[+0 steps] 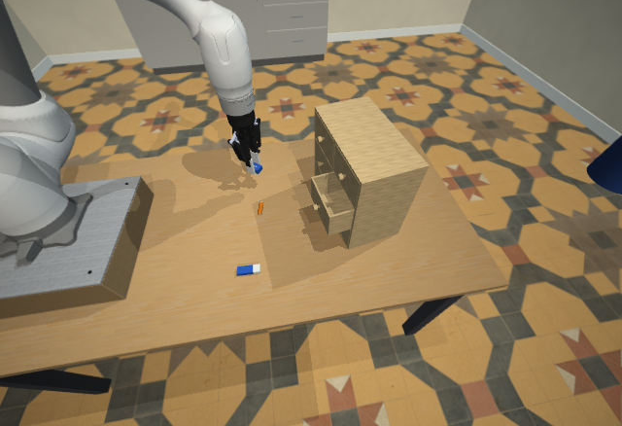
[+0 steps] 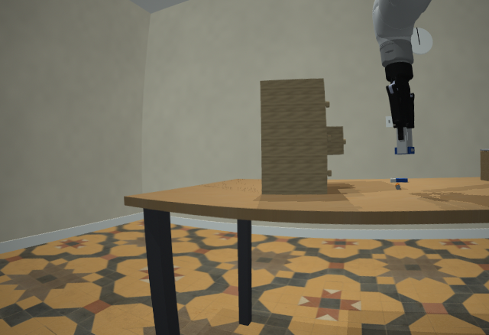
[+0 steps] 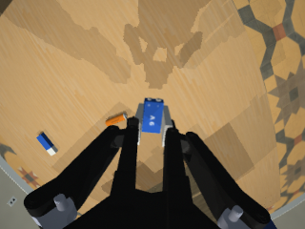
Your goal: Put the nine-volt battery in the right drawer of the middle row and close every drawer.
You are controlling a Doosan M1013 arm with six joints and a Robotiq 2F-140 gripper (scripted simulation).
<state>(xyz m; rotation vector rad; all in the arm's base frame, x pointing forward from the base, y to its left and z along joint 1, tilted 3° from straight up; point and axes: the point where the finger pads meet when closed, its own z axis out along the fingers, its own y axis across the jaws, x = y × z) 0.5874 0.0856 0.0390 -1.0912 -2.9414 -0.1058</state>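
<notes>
My gripper point(image 1: 255, 166) point(image 2: 404, 148) point(image 3: 152, 113) is shut on the nine-volt battery point(image 1: 258, 167) point(image 2: 408, 149) point(image 3: 152, 116), a small blue and grey block, and holds it well above the table. The small wooden chest point(image 1: 374, 159) point(image 2: 293, 134) stands to the right of the gripper in the top view. Its middle-row right drawer point(image 1: 332, 206) point(image 2: 335, 140) is pulled part way out and shows empty. The other drawers look pushed in. The gripper is apart from the chest, on the side of the drawer fronts.
A small orange cylinder point(image 1: 259, 207) point(image 2: 397, 186) point(image 3: 116, 118) and a blue and white block point(image 1: 248, 269) point(image 2: 399, 180) point(image 3: 46, 143) lie on the wooden table point(image 1: 200, 301) point(image 2: 299, 206). The robot's grey base block point(image 1: 75, 245) sits at the table's left.
</notes>
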